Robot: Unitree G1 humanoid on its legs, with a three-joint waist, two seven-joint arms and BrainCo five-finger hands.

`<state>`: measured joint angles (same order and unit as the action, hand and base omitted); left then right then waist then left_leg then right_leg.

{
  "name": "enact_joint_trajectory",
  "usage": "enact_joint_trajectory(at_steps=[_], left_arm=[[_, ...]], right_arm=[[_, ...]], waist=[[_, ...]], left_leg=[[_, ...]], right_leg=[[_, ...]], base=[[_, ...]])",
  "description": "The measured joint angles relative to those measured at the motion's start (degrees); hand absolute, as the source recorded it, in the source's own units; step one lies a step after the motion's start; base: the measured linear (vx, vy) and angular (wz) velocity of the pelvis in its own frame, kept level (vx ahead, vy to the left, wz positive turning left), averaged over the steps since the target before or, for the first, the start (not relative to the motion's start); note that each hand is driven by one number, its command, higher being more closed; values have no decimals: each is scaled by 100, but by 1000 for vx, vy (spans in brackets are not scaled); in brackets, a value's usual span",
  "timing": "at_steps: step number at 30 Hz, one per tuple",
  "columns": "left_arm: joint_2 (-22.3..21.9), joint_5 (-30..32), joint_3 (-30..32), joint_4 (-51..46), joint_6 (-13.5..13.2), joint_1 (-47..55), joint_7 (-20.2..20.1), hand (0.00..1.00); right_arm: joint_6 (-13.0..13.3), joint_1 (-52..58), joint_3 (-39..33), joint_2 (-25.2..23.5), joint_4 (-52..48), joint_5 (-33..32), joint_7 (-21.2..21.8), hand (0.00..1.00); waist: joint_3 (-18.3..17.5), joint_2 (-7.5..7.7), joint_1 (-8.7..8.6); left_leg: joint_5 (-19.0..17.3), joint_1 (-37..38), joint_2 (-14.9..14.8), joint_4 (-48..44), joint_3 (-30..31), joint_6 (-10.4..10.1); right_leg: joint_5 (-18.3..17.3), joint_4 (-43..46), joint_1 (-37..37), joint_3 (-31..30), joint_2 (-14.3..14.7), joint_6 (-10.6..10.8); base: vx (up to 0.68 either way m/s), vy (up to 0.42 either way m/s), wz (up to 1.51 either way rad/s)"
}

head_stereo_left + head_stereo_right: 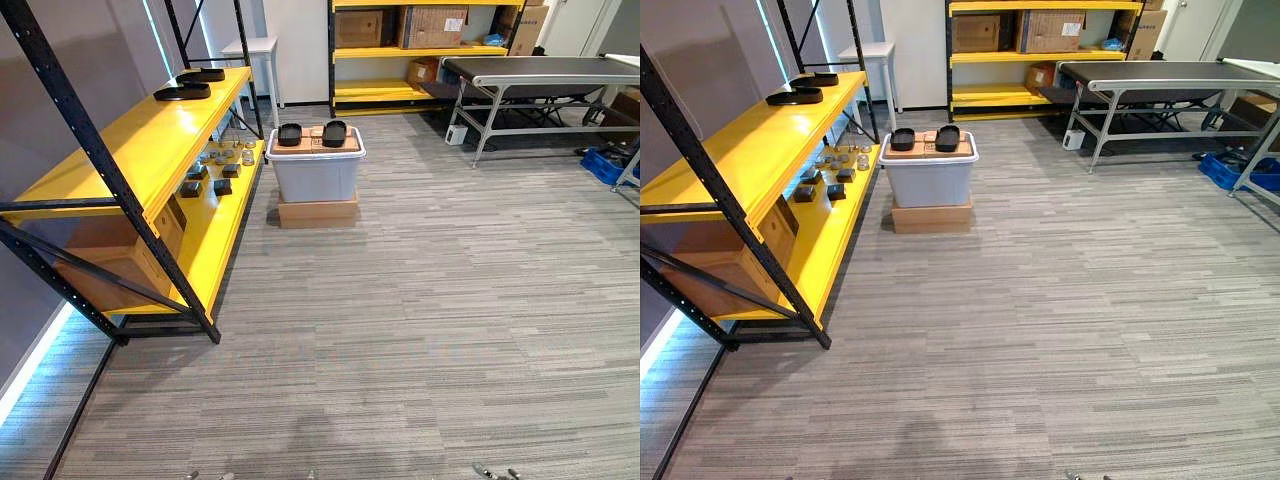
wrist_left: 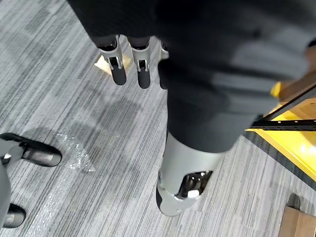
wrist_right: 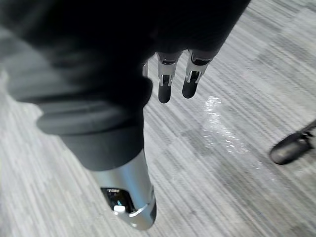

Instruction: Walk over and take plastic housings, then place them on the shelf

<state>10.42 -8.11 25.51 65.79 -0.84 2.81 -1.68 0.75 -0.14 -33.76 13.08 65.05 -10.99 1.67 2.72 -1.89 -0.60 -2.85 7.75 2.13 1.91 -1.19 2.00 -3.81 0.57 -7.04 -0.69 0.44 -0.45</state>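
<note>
Housings (image 1: 290,134): black pair side by side on lid of grey bin (image 1: 315,178), bin on cardboard box (image 1: 318,212) near yellow shelf (image 1: 150,150) | second pair (image 1: 182,92) at far end of shelf's top board | left hand (image 2: 140,71): fingers straight, empty, above carpet (image 2: 74,123) | right hand (image 3: 165,86): fingers likewise straight, empty

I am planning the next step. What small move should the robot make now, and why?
Probably a step forward toward the bin: the housings on top of it lie far across the floor, and the left robot hand and the right robot hand both hang open and empty.
</note>
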Motion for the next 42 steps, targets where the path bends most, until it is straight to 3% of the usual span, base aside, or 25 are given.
enact_joint_trajectory(at_steps=[16, 37, 40, 42], left_arm=[[-192, -186, -310, -403, -289, 162, 29, 0], [-295, -185, -524, -390, -294, 354, 36, 0], [-310, -185, -683, -385, -291, 372, 31, 0], [-342, -184, -742, -390, -290, 353, 24, 0]], right_arm=[[181, 4, 236, -18, -353, -88, -81, 0], [178, -5, 490, -226, -269, -270, -88, 0], [173, -13, 584, -295, -263, -269, -85, 0], [172, -73, 576, -340, -266, -261, -85, 0]], waist=[[116, -60, 0], [120, -55, 9], [152, -19, 22], [155, -3, 20]], left_leg=[[0, 29, -8, 60, -12, 0], [20, 108, 2, 120, 9, 21], [-4, 41, 13, 133, -19, -4], [-132, -222, 50, -2, -27, -15]], right_leg=[[-5, -16, -3, -4, 5, 5], [-25, -4, -19, -1, 3, 32], [-91, 35, 82, -27, -10, 101], [-323, 350, 447, -33, -57, 164]], base=[[0, 0, 0], [0, 0, 0], [-4, -2, -4], [0, 0, 0]])
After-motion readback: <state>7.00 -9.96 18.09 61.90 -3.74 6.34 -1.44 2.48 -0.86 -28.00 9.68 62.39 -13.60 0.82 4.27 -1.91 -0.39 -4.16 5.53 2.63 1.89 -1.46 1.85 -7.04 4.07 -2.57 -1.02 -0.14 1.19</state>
